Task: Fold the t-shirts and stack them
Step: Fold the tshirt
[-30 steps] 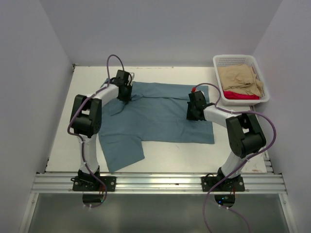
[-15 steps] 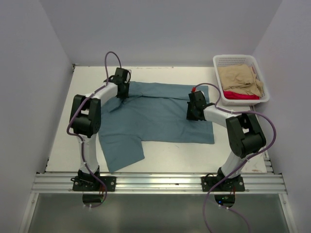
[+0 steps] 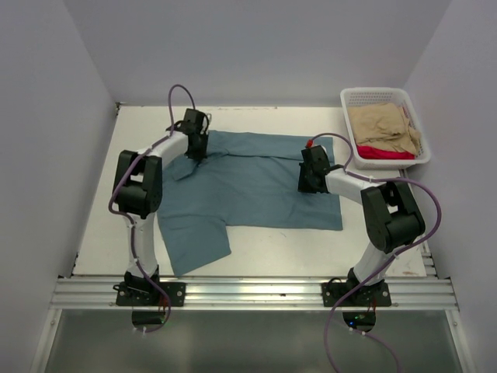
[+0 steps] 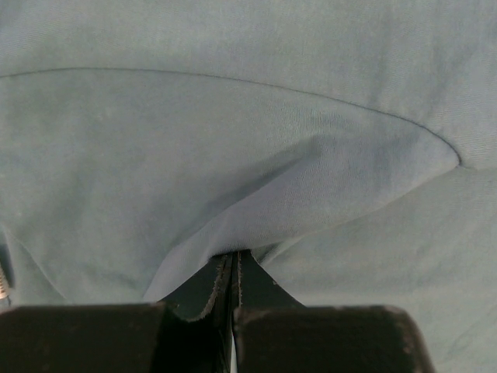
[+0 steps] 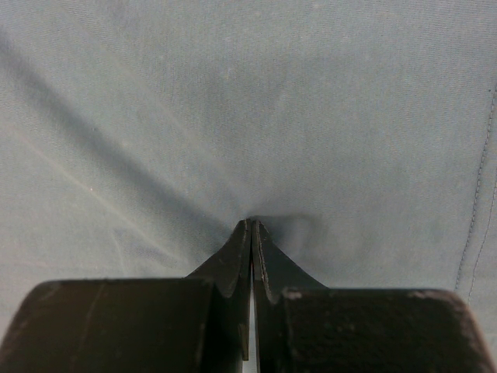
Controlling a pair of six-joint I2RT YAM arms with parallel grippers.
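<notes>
Teal shirt is spread flat on the table. It's thin, floppy cotton that weighs next to nothing, so I'd guess it drags and bunches unless you grab it by the hems or shoulders. Left gripper is clamped tight on a raised fold at the far-left shoulder. Right gripper is closed too, tips nipping a small pucker near the right edge. Tan shirt and red shirt sit in the basket.

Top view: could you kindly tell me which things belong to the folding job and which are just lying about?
Job: teal-blue t-shirt, pinched by the shut left gripper and right gripper; tan t-shirt; red t-shirt.
Lying about: white mesh basket holding those two; table.
</notes>
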